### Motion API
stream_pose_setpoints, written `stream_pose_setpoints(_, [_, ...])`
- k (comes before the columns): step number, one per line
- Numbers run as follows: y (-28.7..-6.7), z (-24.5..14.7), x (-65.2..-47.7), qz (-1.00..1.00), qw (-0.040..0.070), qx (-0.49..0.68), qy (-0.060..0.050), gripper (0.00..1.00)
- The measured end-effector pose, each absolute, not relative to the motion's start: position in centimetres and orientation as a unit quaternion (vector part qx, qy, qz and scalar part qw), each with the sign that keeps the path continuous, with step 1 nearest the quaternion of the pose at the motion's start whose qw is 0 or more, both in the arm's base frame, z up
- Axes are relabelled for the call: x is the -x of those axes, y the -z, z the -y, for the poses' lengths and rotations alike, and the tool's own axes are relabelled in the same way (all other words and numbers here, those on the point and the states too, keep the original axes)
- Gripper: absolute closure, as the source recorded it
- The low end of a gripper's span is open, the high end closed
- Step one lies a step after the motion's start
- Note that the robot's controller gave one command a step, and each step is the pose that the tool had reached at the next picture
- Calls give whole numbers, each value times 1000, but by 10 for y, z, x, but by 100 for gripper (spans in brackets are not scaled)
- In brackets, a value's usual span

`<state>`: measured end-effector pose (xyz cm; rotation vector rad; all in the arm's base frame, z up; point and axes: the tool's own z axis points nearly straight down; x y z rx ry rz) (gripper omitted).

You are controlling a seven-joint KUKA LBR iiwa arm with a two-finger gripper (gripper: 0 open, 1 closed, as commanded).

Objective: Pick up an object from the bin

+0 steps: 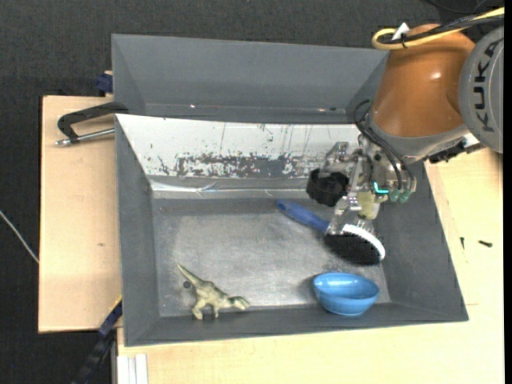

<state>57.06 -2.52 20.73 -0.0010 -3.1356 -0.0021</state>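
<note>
My gripper point(352, 205) hangs at the right side of the bin, just above a brush. The brush has a blue handle point(302, 214) pointing up-left and an oval head with black bristles and a white rim point(357, 246). The gripper's lower end sits over the spot where the handle meets the head. A blue bowl point(346, 292) lies right below the brush head, near the bin's front wall.
A small tan dinosaur toy point(210, 297) lies at the front left of the bin floor, well away from the gripper. The arm's orange cover hangs over the bin's back right corner.
</note>
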Motion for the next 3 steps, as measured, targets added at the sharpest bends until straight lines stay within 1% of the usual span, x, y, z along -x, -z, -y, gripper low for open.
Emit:
stream_pose_setpoints(1, [-94,50,-574,997,-11,-76,-3,0])
stream_pose_setpoints(2, [-95,50,-577,997,-16,-75,-3,100])
stream_pose_setpoints(3, [-253,96,-528,979,-6,-203,-2,100])
